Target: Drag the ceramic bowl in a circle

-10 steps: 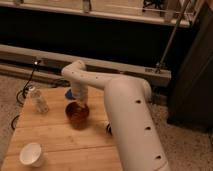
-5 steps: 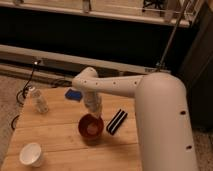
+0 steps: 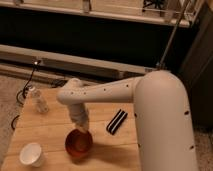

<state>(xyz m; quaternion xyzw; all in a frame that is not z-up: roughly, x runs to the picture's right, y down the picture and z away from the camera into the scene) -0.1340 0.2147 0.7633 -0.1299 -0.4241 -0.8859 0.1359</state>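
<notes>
The ceramic bowl [image 3: 78, 143] is round and glossy, reddish-orange inside with a darker rim. It sits on the wooden table [image 3: 50, 127] near the front edge, right of the small white cup [image 3: 31, 154]. My gripper [image 3: 81, 128] hangs from the white arm [image 3: 110, 92] and reaches down onto the bowl's far rim. The arm's wrist covers the fingers.
A clear plastic bottle [image 3: 39, 101] stands at the table's back left. A black object with white stripes [image 3: 117, 121] lies to the right of the bowl. My large white arm body [image 3: 162, 125] fills the right side. Cables lie on the floor at left.
The bowl and gripper have moved toward the table's front edge and a little left, closer to the white cup. The blue object seen earlier is no longer in view.
</notes>
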